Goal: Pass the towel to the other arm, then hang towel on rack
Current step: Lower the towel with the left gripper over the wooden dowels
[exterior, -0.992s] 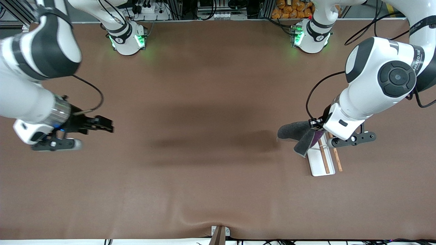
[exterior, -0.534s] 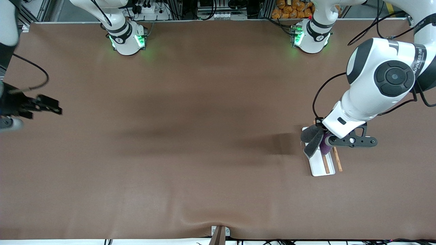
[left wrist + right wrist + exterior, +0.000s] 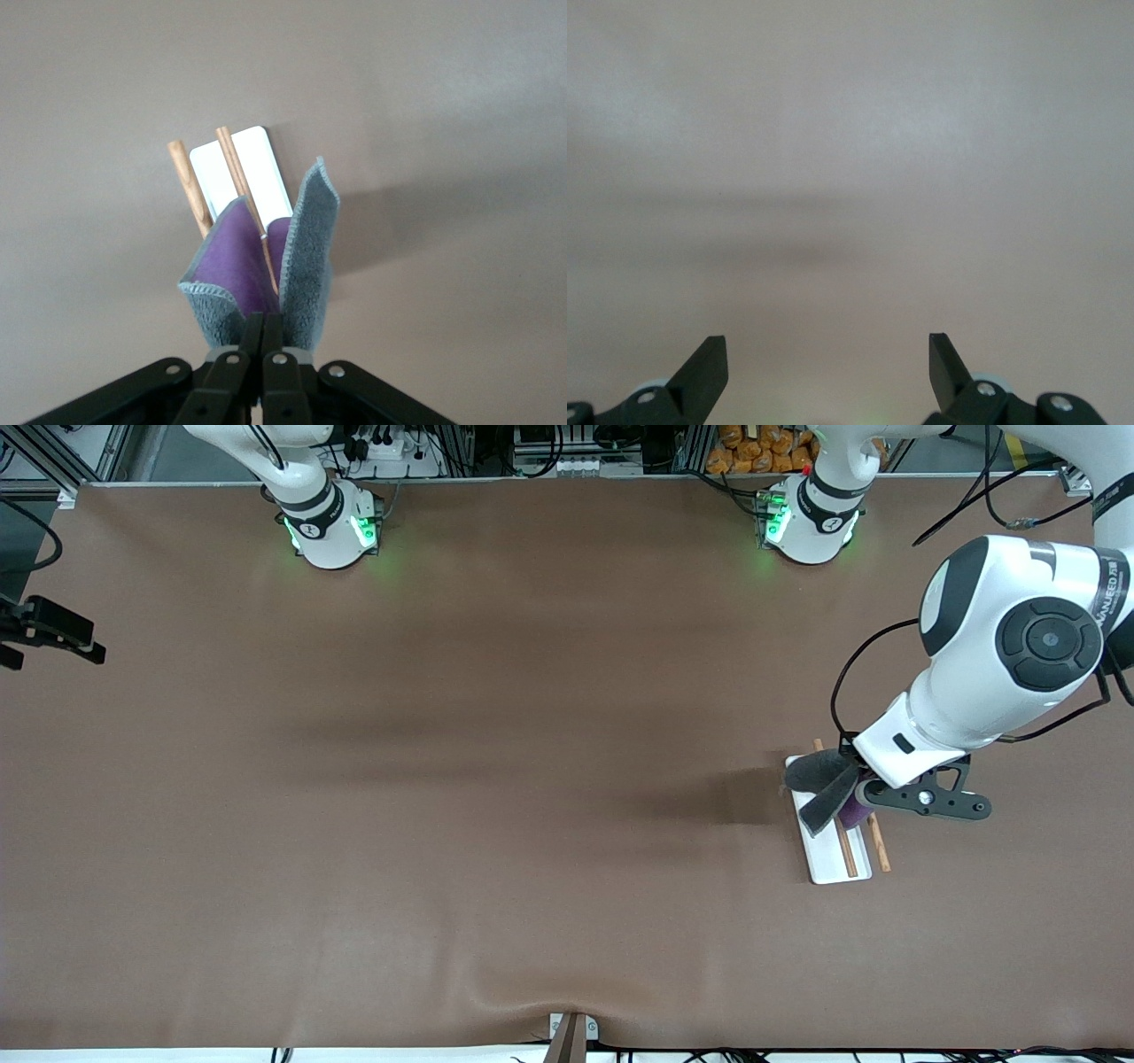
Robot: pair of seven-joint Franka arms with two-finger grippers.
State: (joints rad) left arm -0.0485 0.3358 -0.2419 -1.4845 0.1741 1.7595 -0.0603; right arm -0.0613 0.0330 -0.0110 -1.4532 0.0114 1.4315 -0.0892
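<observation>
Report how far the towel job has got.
Done: the handover looks finished, since the left gripper is shut on the towel and the right gripper waits open and empty at the right arm's end of the table. In hand: the towel hangs over the rack, straddling one rod. Left: lower it, release, withdraw.

The towel [image 3: 306,266] is soft fuzzy cloth, grey outside and purple inside, with a stitched pale edge. The rack [image 3: 252,173] has a smooth white plastic-looking base and two matt wooden rods. The surface [image 3: 496,779] is a matt brown cover, slightly wrinkled.
</observation>
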